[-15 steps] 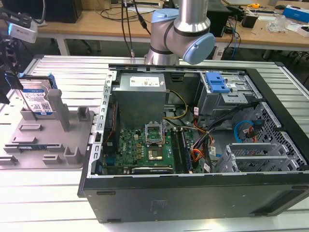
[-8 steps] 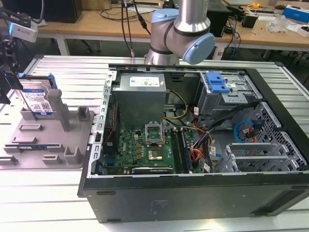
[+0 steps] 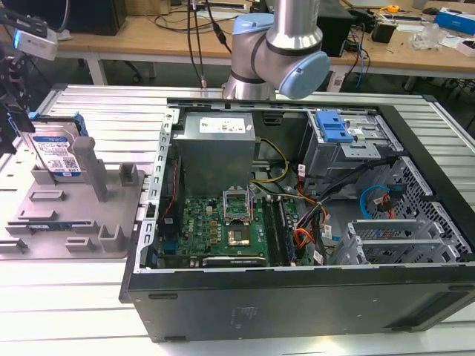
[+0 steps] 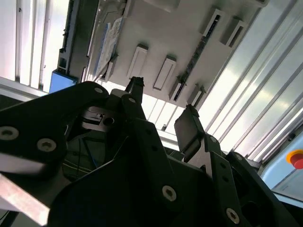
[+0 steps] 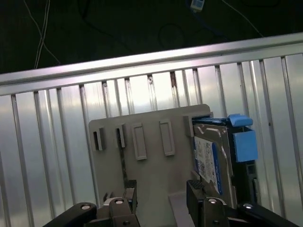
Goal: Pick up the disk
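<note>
- well, the disk (image 3: 56,152) stands on its edge in the grey holder (image 3: 82,222), at the exterior view's left.
- the claw (image 5: 161,198) is open and holds nothing; the disk is just beside one finger (image 5: 198,191).
- i think this is the reaching step: the disk must get between the fingers first.
</note>
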Robot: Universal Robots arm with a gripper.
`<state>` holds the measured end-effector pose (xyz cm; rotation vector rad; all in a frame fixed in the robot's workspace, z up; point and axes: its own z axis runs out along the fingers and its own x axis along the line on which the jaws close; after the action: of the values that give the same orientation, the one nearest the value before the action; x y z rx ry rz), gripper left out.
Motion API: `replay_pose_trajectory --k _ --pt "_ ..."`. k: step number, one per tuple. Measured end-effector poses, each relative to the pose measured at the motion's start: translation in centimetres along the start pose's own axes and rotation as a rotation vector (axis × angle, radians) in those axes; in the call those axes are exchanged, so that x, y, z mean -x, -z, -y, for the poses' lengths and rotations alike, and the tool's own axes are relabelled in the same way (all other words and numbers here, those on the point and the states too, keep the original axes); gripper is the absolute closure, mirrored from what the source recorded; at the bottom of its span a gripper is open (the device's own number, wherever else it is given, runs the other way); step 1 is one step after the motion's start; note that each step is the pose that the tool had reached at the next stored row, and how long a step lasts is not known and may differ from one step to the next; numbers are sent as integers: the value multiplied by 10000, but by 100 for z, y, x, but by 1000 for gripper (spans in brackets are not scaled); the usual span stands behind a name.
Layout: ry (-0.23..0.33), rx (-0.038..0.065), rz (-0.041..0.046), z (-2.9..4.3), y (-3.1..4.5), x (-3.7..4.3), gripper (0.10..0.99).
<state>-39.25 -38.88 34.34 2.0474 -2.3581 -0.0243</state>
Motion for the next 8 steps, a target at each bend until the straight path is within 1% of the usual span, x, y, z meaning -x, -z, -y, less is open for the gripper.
replay_pose_trajectory --k 3,6,7,8 --pt "48 -1 -2 -70 -2 87 545" --pt "131 -1 -9 -112 -2 160 545" --pt "177 -1 -14 -131 -2 205 545" --pt "201 -2 -19 -141 -2 230 545"
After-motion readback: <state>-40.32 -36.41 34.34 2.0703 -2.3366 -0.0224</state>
